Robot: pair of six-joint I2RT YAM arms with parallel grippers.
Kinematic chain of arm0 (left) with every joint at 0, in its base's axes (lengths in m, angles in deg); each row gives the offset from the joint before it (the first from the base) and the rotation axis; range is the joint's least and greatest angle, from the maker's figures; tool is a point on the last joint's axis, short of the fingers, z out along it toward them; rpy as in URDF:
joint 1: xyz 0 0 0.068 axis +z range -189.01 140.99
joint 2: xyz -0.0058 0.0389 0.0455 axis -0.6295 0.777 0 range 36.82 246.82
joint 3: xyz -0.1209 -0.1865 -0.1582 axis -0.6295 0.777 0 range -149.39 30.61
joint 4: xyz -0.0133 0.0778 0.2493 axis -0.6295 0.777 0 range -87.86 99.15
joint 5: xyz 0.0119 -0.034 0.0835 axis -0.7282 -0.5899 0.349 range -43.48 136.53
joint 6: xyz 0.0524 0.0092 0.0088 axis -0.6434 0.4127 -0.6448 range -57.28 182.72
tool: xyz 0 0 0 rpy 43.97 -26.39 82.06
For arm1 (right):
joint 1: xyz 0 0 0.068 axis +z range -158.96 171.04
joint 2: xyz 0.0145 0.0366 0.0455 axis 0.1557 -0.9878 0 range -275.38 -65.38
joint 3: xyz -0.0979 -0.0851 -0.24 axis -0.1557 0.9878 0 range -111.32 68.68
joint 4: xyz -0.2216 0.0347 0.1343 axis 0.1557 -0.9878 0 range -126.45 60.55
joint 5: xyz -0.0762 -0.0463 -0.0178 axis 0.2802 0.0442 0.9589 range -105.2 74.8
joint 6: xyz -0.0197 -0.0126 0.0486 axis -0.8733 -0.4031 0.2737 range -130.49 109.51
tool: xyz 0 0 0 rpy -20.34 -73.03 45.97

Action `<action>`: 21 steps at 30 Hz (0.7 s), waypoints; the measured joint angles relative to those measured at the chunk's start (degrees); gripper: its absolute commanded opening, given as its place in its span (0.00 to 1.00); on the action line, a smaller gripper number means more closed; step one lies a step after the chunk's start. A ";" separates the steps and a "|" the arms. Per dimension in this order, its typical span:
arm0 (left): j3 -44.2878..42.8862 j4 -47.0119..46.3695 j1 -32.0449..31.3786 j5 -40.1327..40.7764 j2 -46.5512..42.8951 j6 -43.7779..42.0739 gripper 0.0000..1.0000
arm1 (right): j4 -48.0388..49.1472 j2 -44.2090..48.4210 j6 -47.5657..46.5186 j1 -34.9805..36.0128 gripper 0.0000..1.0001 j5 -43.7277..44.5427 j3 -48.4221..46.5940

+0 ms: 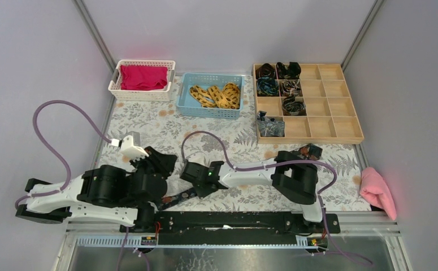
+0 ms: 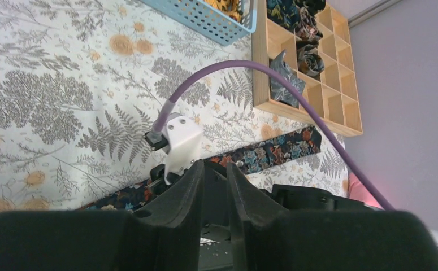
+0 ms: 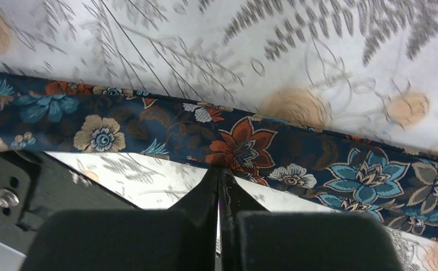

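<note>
Right claw (image 3: pixel 219 169) is what I am watching most closely. Its two black fingers are pressed together, and their tips pinch the near edge of the long navy tie with orange and teal flowers (image 3: pixel 329 169). The cloth creases slightly just ahead of the tips. The tie lies flat on the fern-printed tablecloth (image 3: pixel 318 51) and runs out to both sides of the claw. In the top view one stretch (image 1: pixel 177 199) shows just beneath that claw (image 1: pixel 196 182).

Left claw (image 2: pixel 215 166) sits just beside the right one. Its fingers stand a narrow gap apart with nothing between them. Directly in front of its tips I see the right arm's white camera block with its purple cable (image 2: pixel 180 138), and the tie (image 2: pixel 273 149) runs past beyond that.

Well beyond both claws, toward the back wall, there are three containers. One is a wooden compartment tray (image 1: pixel 355 138) holding rolled dark ties. Another is a light blue plastic basket (image 1: pixel 208 112) of yellow straps. The third is a white basket (image 1: pixel 140 95) with red cloth. A pink cloth (image 1: pixel 377 191) lies far off behind the right arm's elbow.
</note>
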State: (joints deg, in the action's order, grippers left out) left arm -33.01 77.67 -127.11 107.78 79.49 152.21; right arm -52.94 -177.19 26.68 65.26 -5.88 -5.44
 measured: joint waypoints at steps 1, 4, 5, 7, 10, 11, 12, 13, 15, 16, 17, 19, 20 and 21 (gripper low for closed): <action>-0.33 0.04 0.00 0.74 -0.39 -0.59 0.29 | 0.15 -1.03 -0.13 0.04 0.00 -0.20 -1.18; -0.55 0.33 0.00 2.23 -1.09 -1.84 0.30 | -1.11 -4.48 -0.70 0.04 0.00 0.02 -6.27; -0.55 0.57 0.00 2.67 -1.27 -2.08 0.30 | -1.81 -5.95 -0.98 0.04 0.00 0.31 -8.57; -0.57 1.22 0.00 3.34 -1.40 -2.27 0.30 | -2.89 -8.57 -1.40 0.02 0.00 1.09 -12.55; -1.11 3.10 0.00 3.91 -1.40 -2.03 0.31 | -4.70 -11.23 -1.51 -0.15 0.00 2.29 -16.90; -1.49 3.89 0.00 4.31 -1.51 -1.95 0.31 | -5.07 -11.91 -1.49 -0.44 0.00 2.60 -17.94; -1.62 4.22 0.00 4.55 -1.66 -1.92 0.31 | -5.05 -12.13 -1.44 -0.79 0.00 2.54 -18.25; -1.70 4.55 0.00 4.72 -1.90 -1.86 0.32 | -4.90 -12.22 -1.29 -1.40 0.00 2.29 -18.32; -1.77 5.35 0.00 5.33 -2.51 -1.81 0.34 | -4.20 -12.20 -1.25 -3.48 0.00 1.66 -17.97; -1.77 5.60 0.00 5.73 -2.78 -1.81 0.37 | -3.85 -12.09 -1.29 -4.37 0.00 1.57 -17.77; -1.73 5.64 0.00 6.21 -2.95 -1.92 0.38 | -2.93 -11.76 -1.42 -5.57 0.00 1.60 -17.03; -1.36 5.53 0.00 7.04 -2.93 -2.69 0.40 | -2.16 -10.75 -1.81 -6.95 0.02 1.81 -15.52; -1.11 5.46 0.00 7.39 -2.71 -3.02 0.41 | -1.92 -9.90 -2.19 -7.56 0.03 2.21 -14.27; -0.87 5.31 0.00 7.76 -2.34 -3.37 0.42 | -1.99 -8.87 -2.58 -7.85 0.04 2.89 -12.87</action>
State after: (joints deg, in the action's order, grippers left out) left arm -33.88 82.98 -127.11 115.54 77.15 148.85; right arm -54.93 -186.07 24.10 57.41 -2.99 -18.32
